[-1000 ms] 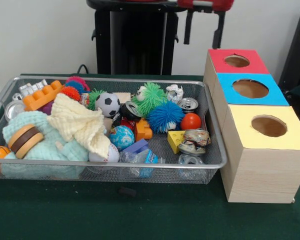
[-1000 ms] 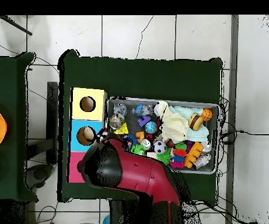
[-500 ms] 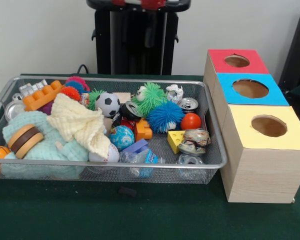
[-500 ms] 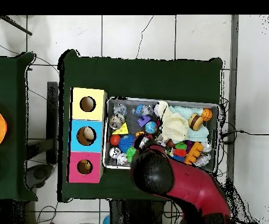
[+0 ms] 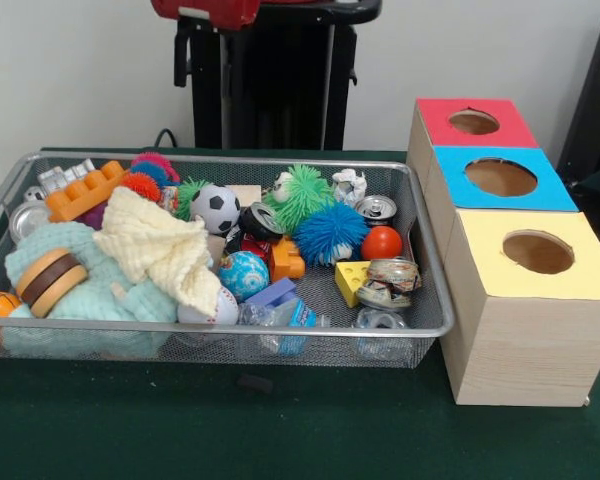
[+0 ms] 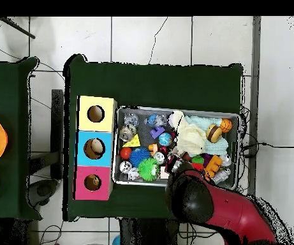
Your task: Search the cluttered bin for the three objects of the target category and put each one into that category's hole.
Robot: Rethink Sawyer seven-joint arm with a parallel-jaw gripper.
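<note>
Green cloth covered the table where the wire bin [image 5: 425,300] sat packed with balls, cans and blocks, touching three boxes with holes: red [image 5: 474,122], blue [image 5: 501,177], yellow [image 5: 538,252]. My arm [image 6: 229,214] hung over the bin's edge; my claw was open.

The arm [image 6: 216,207] covers part of the bin's [image 6: 235,115] edge by the robot in the overhead view, hiding the toys beneath it; its pincer is not visible there. In the front view a red part of the arm shows, cut by the top edge, with a black finger below it. The holes' [image 5: 538,252] interiors are tan.
</note>
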